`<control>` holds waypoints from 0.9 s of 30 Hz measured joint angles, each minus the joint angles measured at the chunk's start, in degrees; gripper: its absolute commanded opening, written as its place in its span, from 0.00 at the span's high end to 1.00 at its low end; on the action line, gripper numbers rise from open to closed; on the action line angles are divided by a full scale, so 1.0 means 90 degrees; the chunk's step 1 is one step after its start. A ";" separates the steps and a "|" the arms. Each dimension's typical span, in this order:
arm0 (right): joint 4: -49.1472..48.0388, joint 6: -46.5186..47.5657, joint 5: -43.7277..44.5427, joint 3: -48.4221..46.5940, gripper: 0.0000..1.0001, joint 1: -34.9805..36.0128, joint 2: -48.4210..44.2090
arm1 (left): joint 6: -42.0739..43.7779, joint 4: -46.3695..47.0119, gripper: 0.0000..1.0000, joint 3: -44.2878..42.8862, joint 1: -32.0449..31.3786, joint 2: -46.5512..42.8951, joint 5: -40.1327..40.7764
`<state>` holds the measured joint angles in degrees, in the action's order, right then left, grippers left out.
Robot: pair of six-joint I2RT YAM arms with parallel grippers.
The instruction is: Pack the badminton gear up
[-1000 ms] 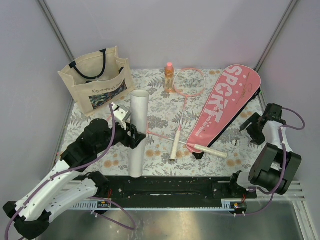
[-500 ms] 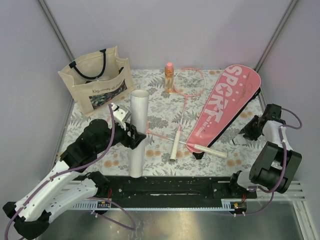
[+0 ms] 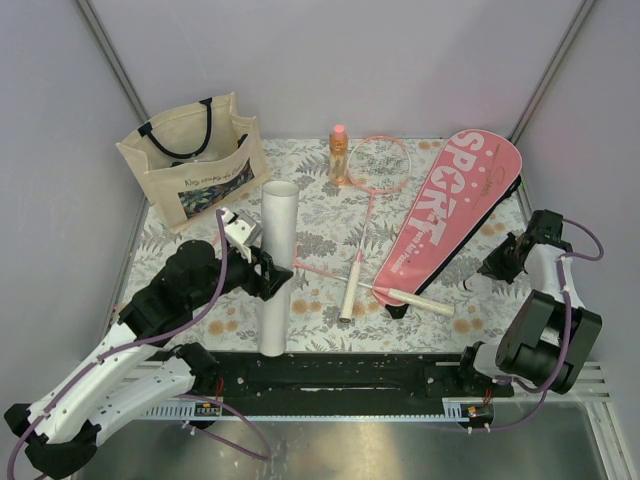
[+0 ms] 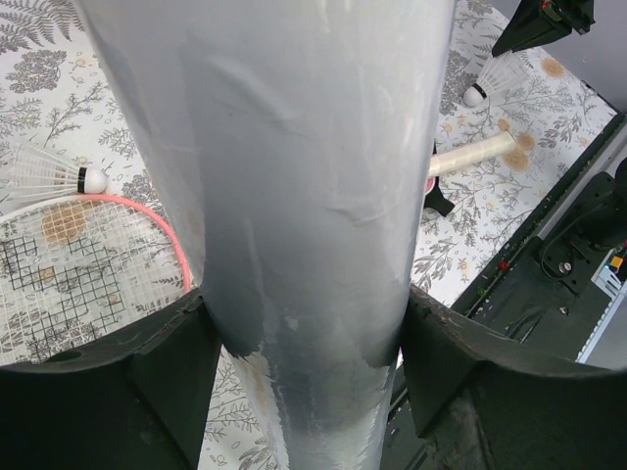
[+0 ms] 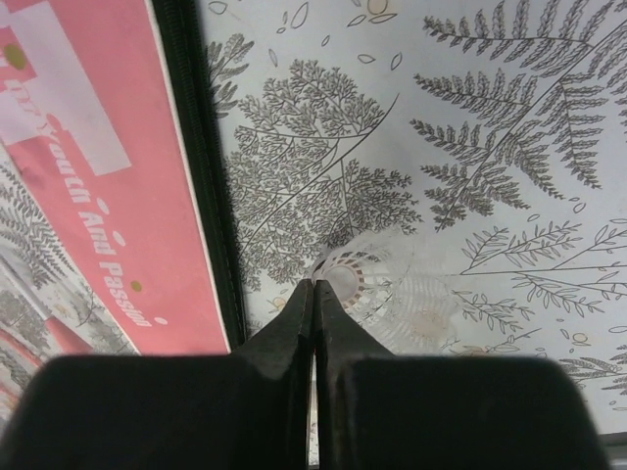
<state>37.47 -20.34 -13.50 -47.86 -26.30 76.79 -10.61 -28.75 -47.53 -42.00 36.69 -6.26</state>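
Observation:
My left gripper is shut on the long white tube, held upright-tilted over the mat. One pink racket lies mid-table. A second racket's head shows beside the tube, and its white handle rests at the foot of the pink "SPORT" cover. At the right, my right gripper has its jaws pressed together on the skirt rim of a white shuttlecock lying on the mat beside the cover's black edge.
A beige tote bag stands at the back left. An orange bottle stands at the back middle. Another shuttlecock lies left of the tube. A black rail runs along the near edge.
The right gripper's jaws went from open to shut at the shuttlecock, and the arm edged sideways. The left arm and the tube have not moved.

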 measured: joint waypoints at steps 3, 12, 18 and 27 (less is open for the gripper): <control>0.0092 -0.0005 -0.0119 -0.0002 1.00 0.0000 -0.0189 | 0.0002 0.0017 0.42 0.0005 -0.0053 -0.0015 -0.0005; 0.0653 -0.0238 -0.0393 -0.1154 1.00 0.0080 -0.0950 | 0.0172 0.0364 0.42 0.0160 -0.0107 -0.0012 -0.0476; 0.0763 -0.0381 -0.0474 -0.2902 1.00 0.1285 -0.1149 | 0.0510 0.0444 0.41 0.0160 -0.0112 0.0238 -0.0869; 0.0607 -0.0284 -0.1173 -0.4522 1.00 0.3711 -0.1282 | 0.1503 0.0170 0.41 0.0126 -0.0340 0.0670 -0.0869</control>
<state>42.94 -22.90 -24.05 -88.55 7.09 65.25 2.92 -27.22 -46.39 -45.06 42.72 -14.09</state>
